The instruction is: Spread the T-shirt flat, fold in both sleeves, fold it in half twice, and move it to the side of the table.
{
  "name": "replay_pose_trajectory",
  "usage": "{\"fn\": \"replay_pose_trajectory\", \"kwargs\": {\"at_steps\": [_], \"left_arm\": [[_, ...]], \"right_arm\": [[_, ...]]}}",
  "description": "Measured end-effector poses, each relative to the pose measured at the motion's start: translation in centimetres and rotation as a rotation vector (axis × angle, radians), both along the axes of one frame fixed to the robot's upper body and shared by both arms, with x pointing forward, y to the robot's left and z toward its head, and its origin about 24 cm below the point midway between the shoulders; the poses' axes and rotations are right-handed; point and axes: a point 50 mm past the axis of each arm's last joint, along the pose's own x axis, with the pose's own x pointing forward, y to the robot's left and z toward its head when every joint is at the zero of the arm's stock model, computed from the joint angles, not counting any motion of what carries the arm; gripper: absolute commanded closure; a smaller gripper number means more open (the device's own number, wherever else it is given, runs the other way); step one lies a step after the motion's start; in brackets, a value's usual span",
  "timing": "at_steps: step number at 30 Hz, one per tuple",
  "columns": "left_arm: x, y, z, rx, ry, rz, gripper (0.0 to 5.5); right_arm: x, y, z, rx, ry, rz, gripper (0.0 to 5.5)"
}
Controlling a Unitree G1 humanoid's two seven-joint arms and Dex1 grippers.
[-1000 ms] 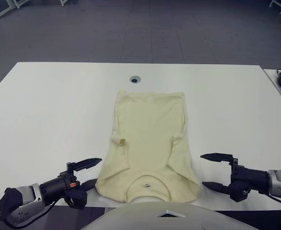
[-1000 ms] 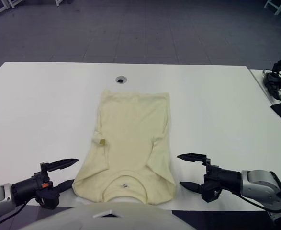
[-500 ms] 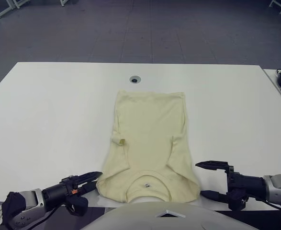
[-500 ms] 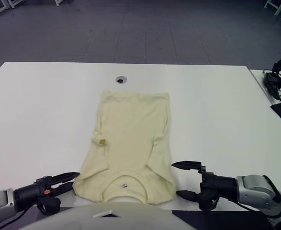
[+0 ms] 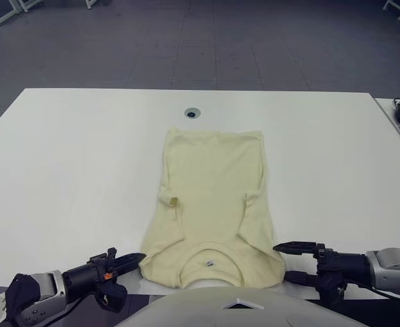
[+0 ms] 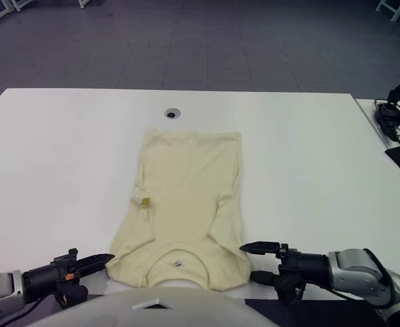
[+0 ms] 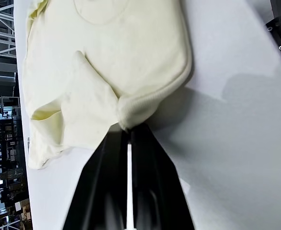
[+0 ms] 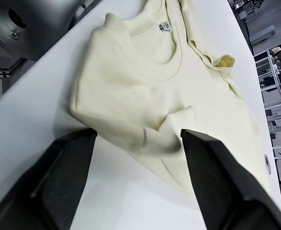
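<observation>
Both tools have sunk to the near edge of the desk (image 5: 70, 157) since a second ago — our left tool (image 5: 133, 259) is almost shut, seemingly nipping one shoulder corner of the T-shirt (image 5: 210, 197), while our right tool (image 5: 281, 261) gapes wide astride the other. Sleeves lie folded in, hem far; a one-layer nip would, we judge, lift the fold skewed.

Table (image 5: 70, 157) room flanking T-shirt (image 5: 213, 191); grommet (image 5: 192, 113), perhaps

No writing can be read anywhere. The T-shirt (image 5: 213, 191) carries a small white label (image 8: 165, 26) inside its collar, but the print on it is too small to make out.
</observation>
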Motion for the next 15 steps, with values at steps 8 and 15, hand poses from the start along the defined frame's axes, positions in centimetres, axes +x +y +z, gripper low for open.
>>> {"fn": "replay_pose_trajectory", "kwargs": {"at_steps": [8,15], "left_arm": [[0.02,0.03,-0.01,-0.001,-0.004,0.005,5.5],[-0.03,0.13,-0.04,-0.014,0.005,0.032,5.5]], "right_arm": [[-0.08,0.4,-0.52,-0.012,0.027,0.014,4.17],[-0.12,0.15,-0.77,-0.034,0.06,-0.006,5.29]]}}
